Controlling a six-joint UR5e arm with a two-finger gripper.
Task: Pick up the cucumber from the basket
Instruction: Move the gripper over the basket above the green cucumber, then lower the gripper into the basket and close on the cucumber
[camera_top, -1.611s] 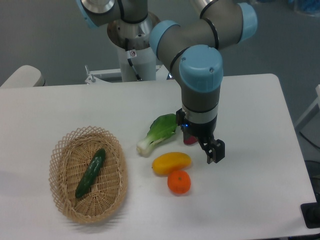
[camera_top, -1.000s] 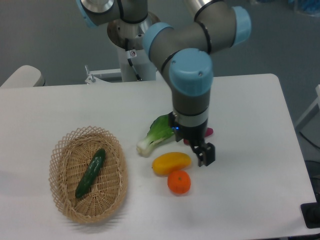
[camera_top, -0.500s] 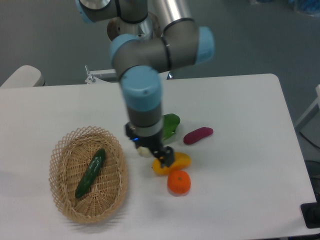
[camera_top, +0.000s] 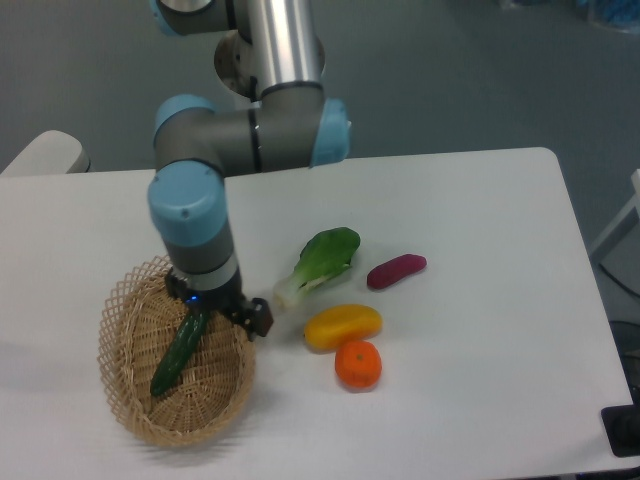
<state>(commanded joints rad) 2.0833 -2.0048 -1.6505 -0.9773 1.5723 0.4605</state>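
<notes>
The dark green cucumber (camera_top: 178, 350) lies lengthwise in the tan wicker basket (camera_top: 128, 400) at the front left of the table. My gripper (camera_top: 230, 314) hangs over the basket's upper right part, just above the cucumber's top end. It looks open and holds nothing. One black finger (camera_top: 259, 318) shows over the basket's right rim. The other finger is mostly hidden under the wrist, near the cucumber's tip.
Right of the basket lie a bok choy (camera_top: 318, 262), a yellow fruit (camera_top: 343, 326), an orange (camera_top: 358, 364) and a purple-red vegetable (camera_top: 396, 270). The arm's base stands behind the table at the back.
The arm has swung left from beside the yellow fruit, across the bok choy, to above the basket. The purple-red vegetable it hid before is now in plain view. No object has moved.
</notes>
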